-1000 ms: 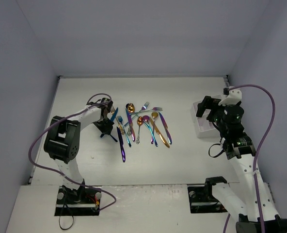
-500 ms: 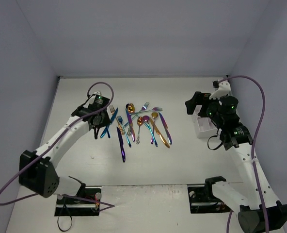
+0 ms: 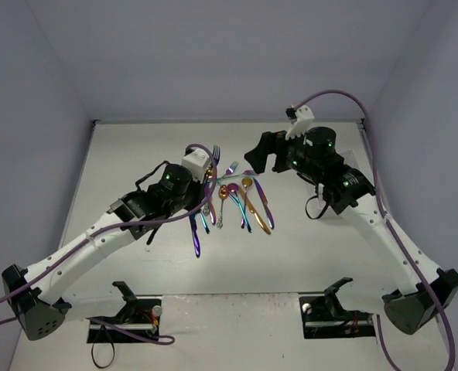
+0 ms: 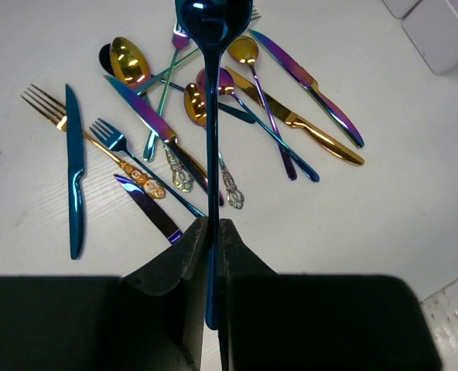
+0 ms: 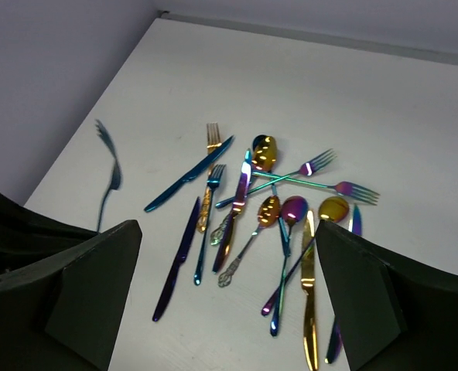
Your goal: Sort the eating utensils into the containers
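Left jaws are clamped tight on the handle end of a dark blue fork [image 4: 210, 131]. The left arm [image 3: 97, 239] holds it off the surface [image 3: 121, 154], above the utensil pile [image 3: 233, 202]. Gripping low on the handle leaves the head and most of the shaft free, which I read as setup for handing it to the right gripper. The white caddy [image 4: 442, 35] shows only as a corner at the far right of the left wrist view, well apart from the fork. I can't make it out in the top view, and its compartments aren't countable. Right jaws are spread wide with nothing in them, hanging over the pile on the right arm [image 3: 368, 220], target unclear. Count on the surface is approximate because of overlaps:

- **Knives, 5:** blue knife [image 4: 74, 178], dark purple knife [image 4: 148, 207], rainbow knife [image 4: 152, 120], gold knife [image 4: 322, 141], second rainbow knife [image 4: 302, 77].
- **Forks, 4:** gold fork [image 4: 140, 179], small blue fork [image 4: 109, 135], teal-handled fork [image 5: 316, 164], purple fork [image 5: 359, 190].
- **Spoons, 5:** large gold spoon [image 4: 128, 60], small gold spoon [image 4: 194, 108], purple spoon [image 4: 223, 81], gold-bowled spoon [image 4: 244, 50], dark blue spoon.

That makes 14 loose plus 1 held, and 1 caddy.
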